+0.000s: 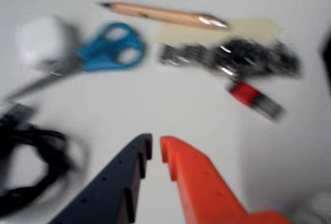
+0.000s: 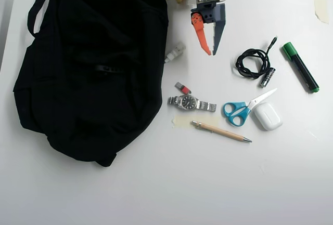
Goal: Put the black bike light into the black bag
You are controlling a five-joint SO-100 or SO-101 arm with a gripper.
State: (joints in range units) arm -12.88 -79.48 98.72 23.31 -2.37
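The black bag lies slumped over the left half of the table in the overhead view, its strap looping at the top left. A small dark glossy lump rests on the bag's fabric; it looks like the black bike light, though black on black makes it hard to tell. My gripper hangs right of the bag's top edge, pointing down the picture. Its orange and dark blue fingers nearly touch and hold nothing. In the blurred wrist view the gripper points at bare table and no bike light shows.
Right of the bag lie a white plug, a red stick, a watch, a wooden pen, blue scissors, a white case, a coiled black cable, a small cylinder and a green marker.
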